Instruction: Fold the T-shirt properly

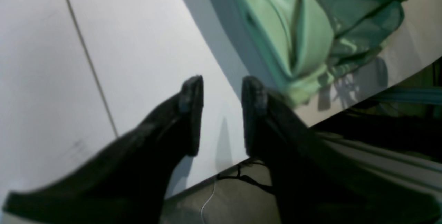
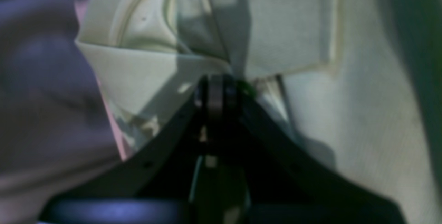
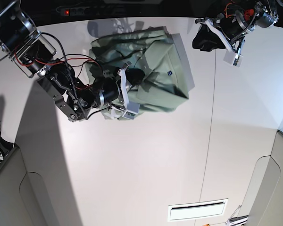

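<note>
The pale green T-shirt (image 3: 158,70) hangs bunched from my right gripper over the back middle of the white table (image 3: 146,160). A small blue label (image 3: 170,72) shows on it. My right gripper (image 3: 137,77) holds the shirt's left part up off the table. In the right wrist view the right gripper (image 2: 215,84) has its fingers pressed together at a fold of the shirt (image 2: 276,23), pinching fabric. My left gripper (image 1: 222,92) is open and empty above bare table, with the shirt (image 1: 304,34) just beyond its right finger. In the base view the left gripper (image 3: 205,37) hangs to the right of the shirt.
A thin seam (image 3: 210,127) runs down the table right of the shirt. A slotted vent (image 3: 197,211) sits at the front right. A power strip (image 3: 85,9) lies beyond the back edge. The table's edge (image 1: 345,110) is close behind the left gripper.
</note>
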`<state>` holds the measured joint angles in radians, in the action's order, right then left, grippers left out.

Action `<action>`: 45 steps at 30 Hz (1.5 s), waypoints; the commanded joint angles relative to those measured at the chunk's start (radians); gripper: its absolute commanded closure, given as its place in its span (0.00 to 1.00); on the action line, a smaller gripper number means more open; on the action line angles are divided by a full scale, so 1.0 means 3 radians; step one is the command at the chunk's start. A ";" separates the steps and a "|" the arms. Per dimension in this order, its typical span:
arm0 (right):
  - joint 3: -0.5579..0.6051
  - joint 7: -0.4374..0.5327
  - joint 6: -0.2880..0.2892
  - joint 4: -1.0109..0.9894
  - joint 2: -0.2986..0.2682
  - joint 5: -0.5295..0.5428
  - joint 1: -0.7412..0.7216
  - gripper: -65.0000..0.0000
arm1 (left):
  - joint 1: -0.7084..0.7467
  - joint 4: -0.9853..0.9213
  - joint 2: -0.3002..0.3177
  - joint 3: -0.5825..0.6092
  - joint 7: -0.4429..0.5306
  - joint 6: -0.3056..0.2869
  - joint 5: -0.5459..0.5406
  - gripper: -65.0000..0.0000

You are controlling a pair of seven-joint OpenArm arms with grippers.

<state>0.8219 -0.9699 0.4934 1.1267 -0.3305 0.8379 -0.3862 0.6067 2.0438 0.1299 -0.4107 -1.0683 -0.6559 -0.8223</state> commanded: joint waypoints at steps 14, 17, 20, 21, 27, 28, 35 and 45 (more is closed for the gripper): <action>-0.2047 -0.0323 -0.1278 -0.0139 -0.0126 -0.1736 0.0868 1.00 | 0.0017 0.0060 0.0020 -0.0010 0.0060 -0.0022 -0.0094 0.69; -0.2501 -0.0254 -0.1343 -0.0139 -0.0126 -0.1734 0.0988 1.00 | 0.0018 0.0060 0.0020 -0.0010 0.0058 -0.0022 -0.0111 0.69; -0.2944 -0.0175 -0.1420 -0.0139 -0.0126 -0.1734 0.1110 1.00 | 0.0018 0.0060 0.0020 -0.0010 0.0058 -0.0022 -0.0112 0.69; -0.3085 -0.0168 -0.1437 -0.0139 -0.0125 -0.1734 0.1144 1.00 | 0.0018 0.0060 0.0022 -0.0010 0.0058 -0.0022 -0.0111 0.69; -0.3792 -0.0117 -0.1485 -0.0139 -0.0126 -0.1638 0.1321 1.00 | 0.0005 0.0060 0.0020 -0.0010 0.0057 -0.0022 -0.0113 0.69; -0.3881 -0.0117 -0.1485 -0.0139 -0.0125 -0.1620 0.1345 1.00 | -0.0013 0.0060 0.0020 -0.0010 0.0057 -0.0022 -0.0112 0.69; -0.4409 -0.0074 -0.1485 -0.0139 -0.0122 -0.1462 0.1502 1.00 | -0.0092 0.0060 0.0020 -0.0010 0.0056 -0.0022 -0.0112 0.69; -0.5044 -0.0067 -0.1485 -0.0137 0.0042 -0.1312 0.1710 1.00 | -0.0092 0.0060 0.0020 -0.0010 0.0055 -0.0023 -0.0112 0.69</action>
<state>-0.6933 -0.8551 0.1711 1.1286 -0.3264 0.6418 0.0746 0.5758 2.0438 0.1303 -0.4107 -1.0653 -0.6559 -0.8387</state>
